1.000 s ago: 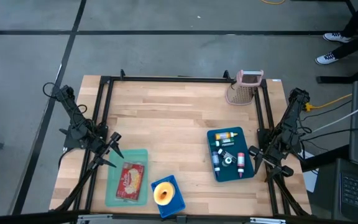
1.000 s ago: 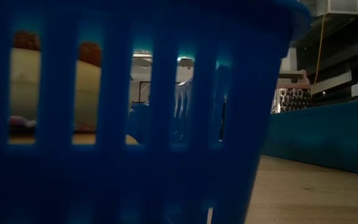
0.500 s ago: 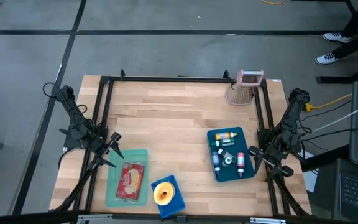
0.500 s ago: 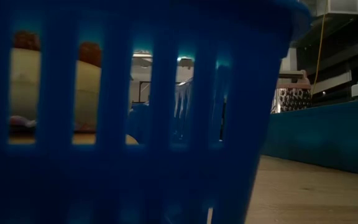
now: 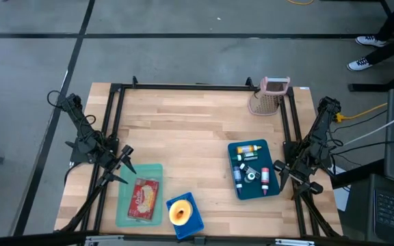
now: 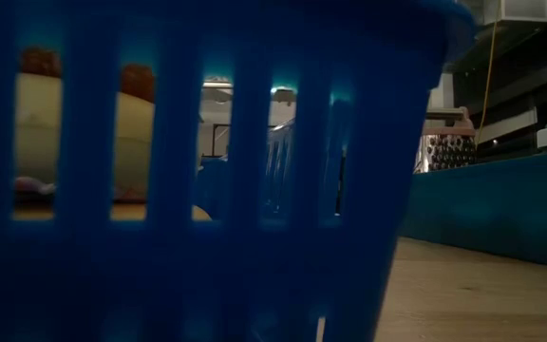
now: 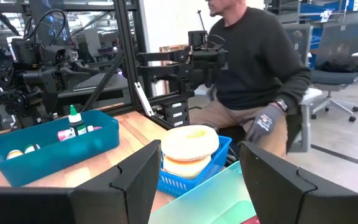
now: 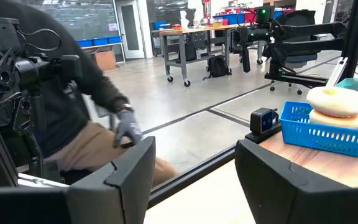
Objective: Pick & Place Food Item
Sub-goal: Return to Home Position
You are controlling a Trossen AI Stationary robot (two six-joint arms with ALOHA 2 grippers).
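Observation:
A pale round bun (image 5: 179, 212) lies in a small blue basket (image 5: 185, 216) at the table's near edge; the left wrist view shows it as two stacked rounds (image 7: 188, 146). Beside the basket, a red food packet (image 5: 145, 197) lies flat on a light green tray (image 5: 140, 203). My left gripper (image 5: 124, 164) hovers open at the table's left side, just beyond the tray's far left corner, pointing level toward the basket (image 7: 197, 171). My right gripper (image 5: 280, 169) waits open at the right side, beside a teal bin (image 5: 255, 169). Neither gripper has anything between its fingers.
The teal bin holds several small bottles. A metal grater (image 5: 269, 96) stands at the far right corner. A black frame (image 5: 197, 87) runs round the table. A seated person (image 7: 253, 68) is beyond the near edge. The basket wall (image 6: 207, 190) fills the low view.

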